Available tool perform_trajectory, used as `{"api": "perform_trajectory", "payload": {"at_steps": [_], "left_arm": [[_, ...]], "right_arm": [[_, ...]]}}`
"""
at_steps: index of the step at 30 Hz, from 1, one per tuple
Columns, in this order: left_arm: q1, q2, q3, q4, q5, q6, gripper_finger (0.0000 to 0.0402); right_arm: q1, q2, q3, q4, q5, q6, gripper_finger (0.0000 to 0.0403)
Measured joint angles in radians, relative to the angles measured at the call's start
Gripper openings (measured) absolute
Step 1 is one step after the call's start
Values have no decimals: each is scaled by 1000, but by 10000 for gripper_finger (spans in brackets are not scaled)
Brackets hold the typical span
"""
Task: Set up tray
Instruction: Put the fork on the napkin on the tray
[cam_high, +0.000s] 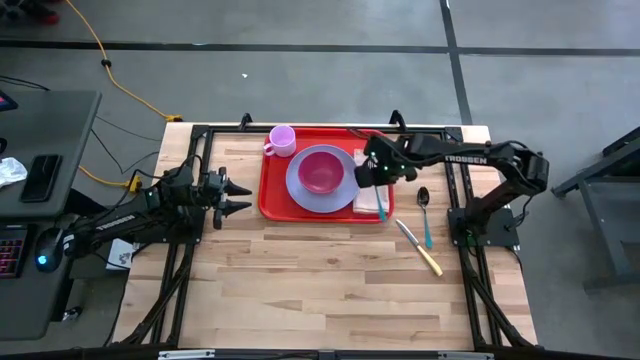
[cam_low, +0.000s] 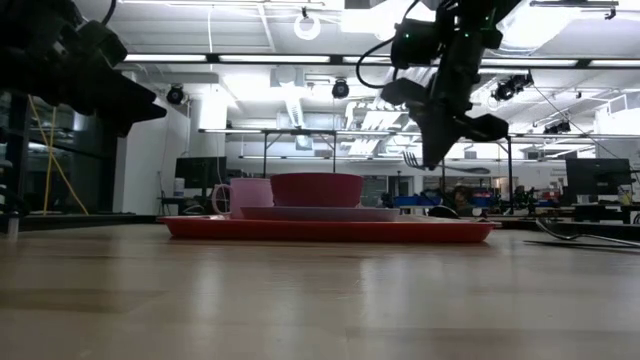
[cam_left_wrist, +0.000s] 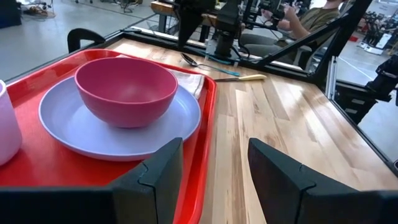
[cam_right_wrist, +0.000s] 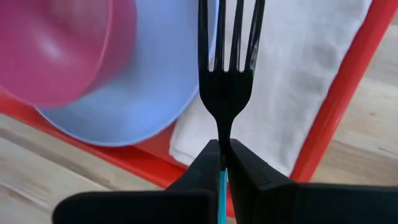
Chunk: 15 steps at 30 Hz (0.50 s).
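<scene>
The red tray (cam_high: 268, 203) lies at the table's far middle. On it stand a lavender plate (cam_high: 300, 190) with a magenta bowl (cam_high: 320, 172) and a pink cup (cam_high: 282, 140). A white napkin (cam_right_wrist: 298, 81) lies along the tray's right side. My right gripper (cam_high: 372, 178) hangs over the napkin, shut on a fork (cam_right_wrist: 227, 81) with dark tines and a teal handle. Left of the tray, my left gripper (cam_left_wrist: 211, 180) stands open, holding nothing. My right gripper pinches the fork between its two fingers at the neck, where the teal handle (cam_right_wrist: 222, 183) begins. The fork lies roughly level across the fingers, tines out to one side and handle to the other. The fingers slant steeply down from the table's right side. The fork is lifted clear, above the napkin and the plate's edge.
A spoon (cam_high: 424, 200) and a knife with a yellow handle (cam_high: 420, 248) lie on the wood right of the tray. The dark frame rails (cam_high: 190, 170) run along both sides of the table. Bare wood (cam_high: 330, 290) fills the near half.
</scene>
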Motion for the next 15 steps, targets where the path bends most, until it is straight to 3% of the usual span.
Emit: {"api": "perform_trajectory", "payload": {"at_steps": [6,15], "left_arm": [[0,0,0,0,8,6,211],[0,0,0,1,9,6,211]], "right_arm": [[-48,10,0,40,-12,10,3],[-100,131,0,133,-69,-5,5]]}}
